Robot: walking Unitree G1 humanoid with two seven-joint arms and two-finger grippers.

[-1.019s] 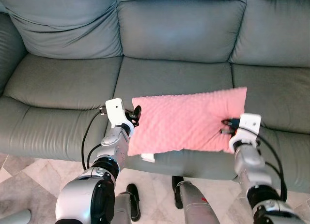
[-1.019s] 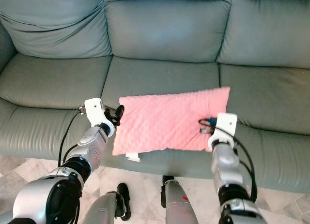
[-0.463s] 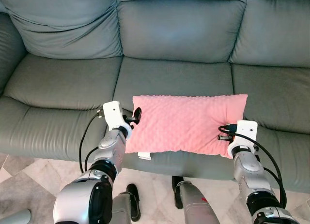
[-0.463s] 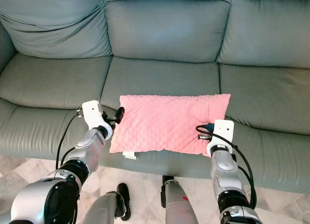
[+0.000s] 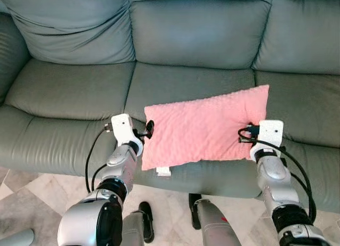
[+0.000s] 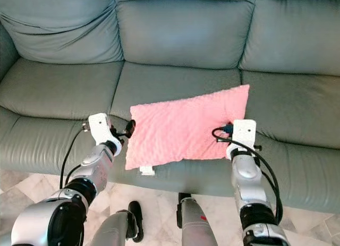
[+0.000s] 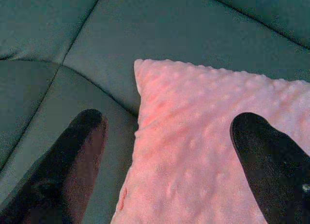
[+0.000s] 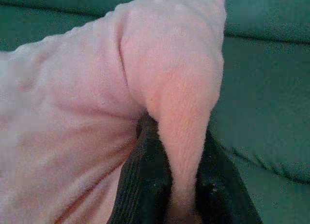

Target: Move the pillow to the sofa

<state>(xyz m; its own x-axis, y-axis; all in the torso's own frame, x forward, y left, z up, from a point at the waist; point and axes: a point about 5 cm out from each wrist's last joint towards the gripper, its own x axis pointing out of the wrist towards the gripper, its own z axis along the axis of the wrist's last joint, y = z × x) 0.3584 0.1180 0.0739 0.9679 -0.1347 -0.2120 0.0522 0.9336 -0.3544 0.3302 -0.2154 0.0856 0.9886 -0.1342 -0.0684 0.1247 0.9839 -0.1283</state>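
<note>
- Left eye view: A grey-green leather sofa (image 5: 186, 81) spanned the scene, three back cushions far and three seat cushions near. The pink dimpled pillow (image 5: 204, 129) lay over the front part of the middle seat cushion, tilted so its right corner sat farther than its left. A small white tag (image 5: 163, 171) hung from its near left edge. Pale marble floor tiles (image 5: 32, 203) showed at the near left below the seat front. The left gripper (image 5: 149, 129) was at the pillow's left edge and the right gripper (image 5: 245, 135) at its right edge, both silver forearms reaching forward from the near side with black cables looped beside the white wrist housings.
- Right eye view: The same layout appeared, with the robot's legs (image 6: 194, 225) on the tiles near the sofa's front.
- Left wrist view: The left gripper's fingers (image 7: 72, 161) were spread apart, one over the bare sofa seat and the other over the pillow, with the pillow's corner between them unpinched.
- Right wrist view: The right gripper's fingers (image 8: 140, 185) were clamped on a bunched fold of the pillow's end, the sofa seat behind it.
</note>
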